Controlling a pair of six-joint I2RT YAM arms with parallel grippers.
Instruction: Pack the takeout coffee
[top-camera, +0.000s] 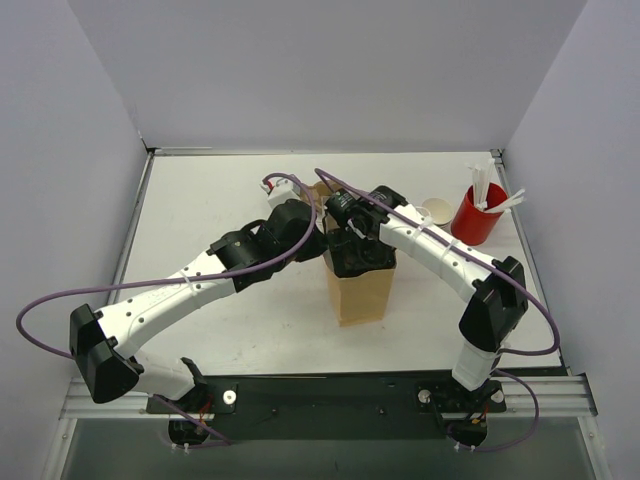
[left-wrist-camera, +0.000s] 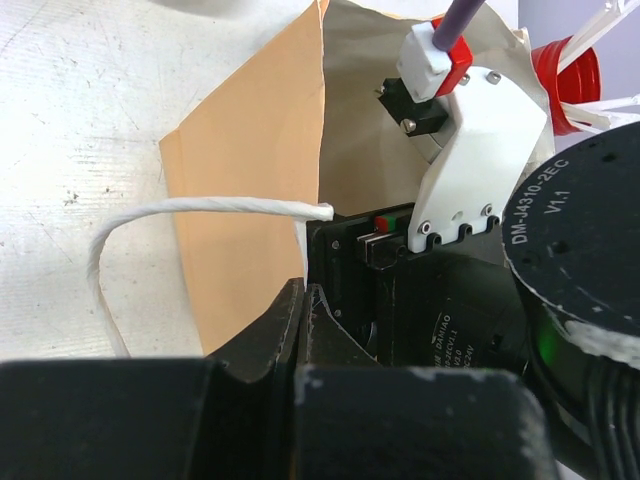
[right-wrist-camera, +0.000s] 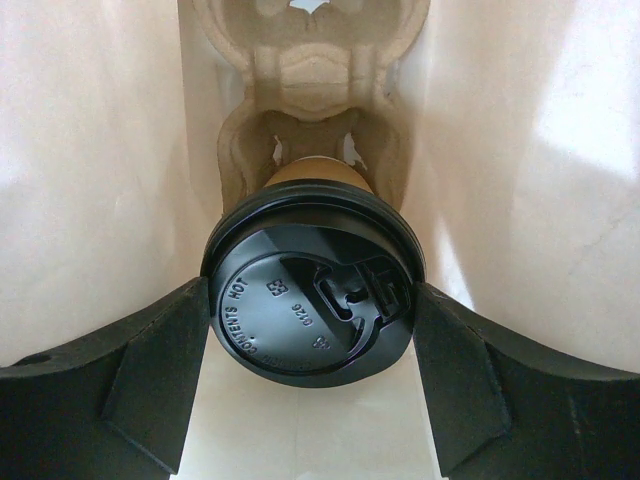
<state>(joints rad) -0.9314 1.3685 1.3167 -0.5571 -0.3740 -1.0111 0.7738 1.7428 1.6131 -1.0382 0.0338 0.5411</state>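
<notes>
Right pincer (right-wrist-camera: 312, 335) is pinching the small tan-brown kraft paper cup (right-wrist-camera: 318, 172) by its round black plastic lid (right-wrist-camera: 310, 300). The fingers (right-wrist-camera: 150, 385) press the lid rim, one each side. The cup is dead centre between them, deep inside the tall brown kraft paper bag (top-camera: 357, 297). Its base is just ahead of the pincer, in a pocket of the pale moulded pulp cup carrier (right-wrist-camera: 310, 70). Judged: the grip is at the lid so the fingers fit between the bag walls and the cup goes down upright. Fully seated or just short, cannot tell.

Left pincer (left-wrist-camera: 305, 310) looks pressed together on the bag's top edge, with the wall rising straight out of its jaws. The white twisted paper handle (left-wrist-camera: 180, 208) loops off to its left. It is likely holding the mouth open and the bag steady for the other arm.

Views:
- **Right wrist:** the only view of the cup, lid and carrier; in top external they are hidden under the right arm's wrist.
- **Left wrist:** the only view of the rim pinch; it also shows the right wrist housing sunk in the bag just past its own fingers.
- **Top external:** the only view of the layout, with both arms meeting over the bag. The red cup with white sticks (top-camera: 478, 213) sits well away from both pincers, beyond the right arm.
</notes>
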